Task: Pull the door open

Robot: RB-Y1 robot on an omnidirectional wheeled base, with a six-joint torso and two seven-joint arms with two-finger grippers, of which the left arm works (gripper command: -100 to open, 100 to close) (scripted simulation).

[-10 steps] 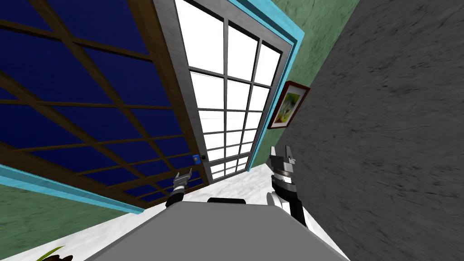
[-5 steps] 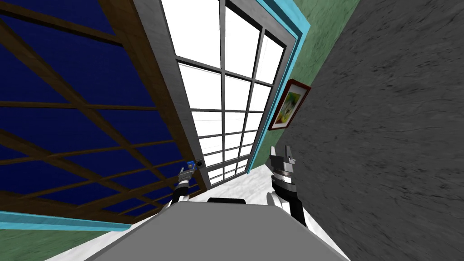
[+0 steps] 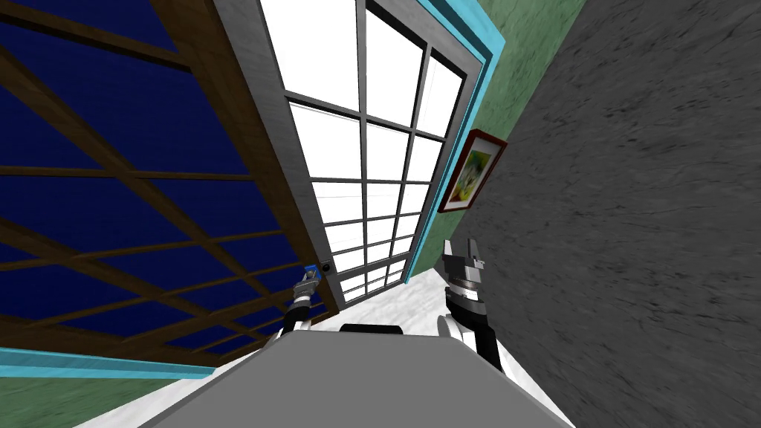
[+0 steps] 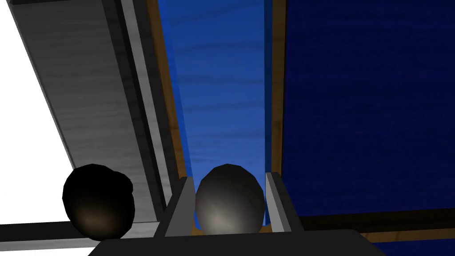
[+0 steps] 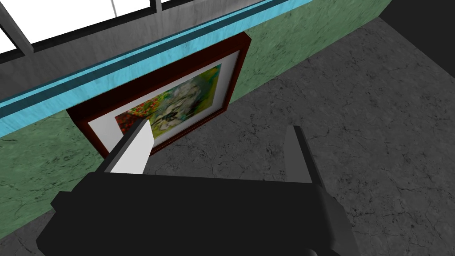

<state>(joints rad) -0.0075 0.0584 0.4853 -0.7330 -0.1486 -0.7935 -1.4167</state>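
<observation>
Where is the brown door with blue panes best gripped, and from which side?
The round knob on the blue plate. Come straight at its face, a finger on each curved side: it bulges toward me, and the left gripper flanks it so.

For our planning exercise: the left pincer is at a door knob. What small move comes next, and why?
Probably a short pull straight back: the left pincer presses both sides of the knob on the brown-framed door, so the grip looks set.
</observation>
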